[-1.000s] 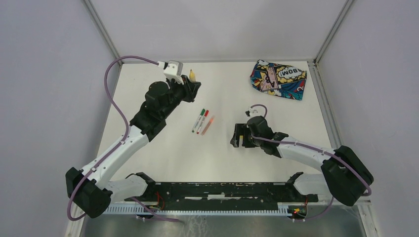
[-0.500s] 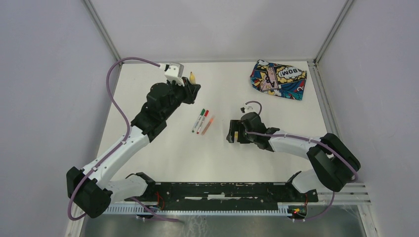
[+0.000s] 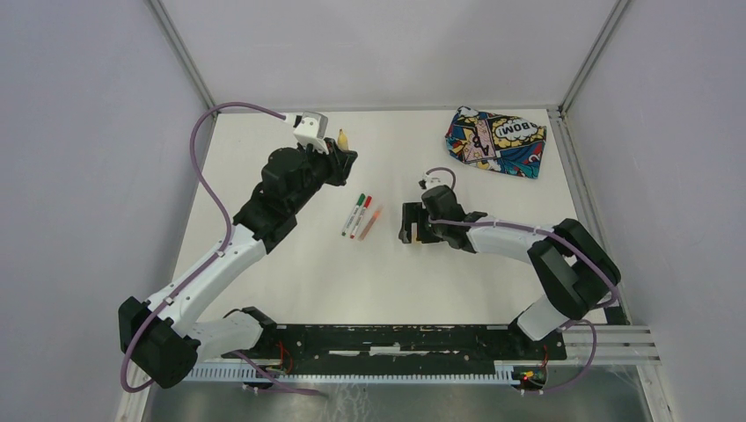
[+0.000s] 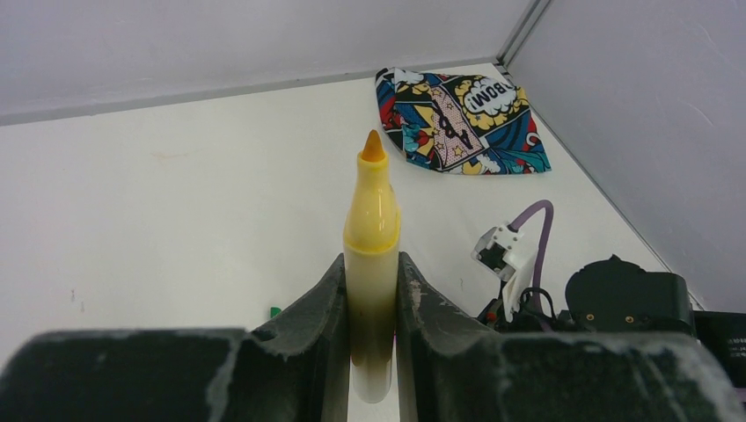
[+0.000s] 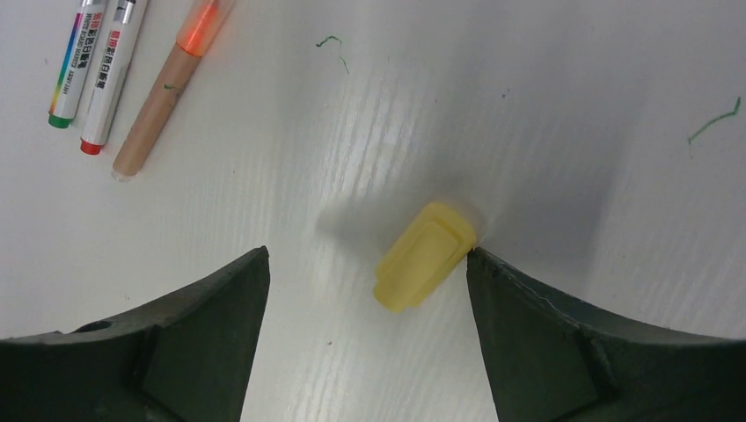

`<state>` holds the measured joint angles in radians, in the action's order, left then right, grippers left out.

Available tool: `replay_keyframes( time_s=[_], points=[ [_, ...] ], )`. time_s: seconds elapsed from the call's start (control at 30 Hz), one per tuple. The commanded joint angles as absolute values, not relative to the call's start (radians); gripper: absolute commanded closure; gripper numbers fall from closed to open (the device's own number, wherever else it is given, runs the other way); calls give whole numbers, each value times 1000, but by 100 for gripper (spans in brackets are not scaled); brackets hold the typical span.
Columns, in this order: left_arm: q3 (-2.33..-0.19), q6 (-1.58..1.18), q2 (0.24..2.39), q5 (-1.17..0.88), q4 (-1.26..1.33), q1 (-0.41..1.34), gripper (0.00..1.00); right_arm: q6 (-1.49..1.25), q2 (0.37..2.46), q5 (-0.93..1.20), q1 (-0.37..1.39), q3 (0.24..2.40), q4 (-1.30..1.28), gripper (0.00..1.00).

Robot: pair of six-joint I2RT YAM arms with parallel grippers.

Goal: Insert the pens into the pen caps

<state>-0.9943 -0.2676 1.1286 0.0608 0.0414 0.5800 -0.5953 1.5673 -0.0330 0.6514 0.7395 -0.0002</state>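
My left gripper (image 4: 371, 290) is shut on the yellow pen (image 4: 371, 220), held above the table's far left with its orange-yellow tip pointing away from the fingers (image 3: 342, 137). The yellow pen cap (image 5: 425, 255) lies on its side on the table between the fingers of my open right gripper (image 5: 365, 257), its far end against the right finger. Three more pens lie side by side left of it: a green-ended one (image 5: 75, 61), a red-ended one (image 5: 110, 75) and an orange one (image 5: 171, 83). From above, the right gripper (image 3: 406, 224) partly hides the cap.
A comic-print fabric pouch (image 3: 494, 141) lies at the table's far right corner. Metal frame rails run along the table's edges. Green pen marks (image 5: 332, 48) stain the white tabletop.
The right arm has swung left and away from its base, bringing its open gripper closer to the three pens. The left arm and the yellow pen have stayed put.
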Motion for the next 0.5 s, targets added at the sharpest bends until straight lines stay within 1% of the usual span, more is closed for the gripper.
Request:
replay_keyframes(
  time_s=[0.0,0.17,0.23,0.47],
  points=[
    [-997,-229,1109,63,62,576,98,-513,1627,30,646,839,-82,14],
    [-1001,-228,1106,68,50,575,98,-462,1638,6,646,879,-164,16],
    [-1004,-227,1106,71,45,575,98,-450,1643,-36,646,899,-206,19],
    [-1005,-230,1102,62,42,575,98,-430,1693,-106,647,962,-291,34]
  ],
)
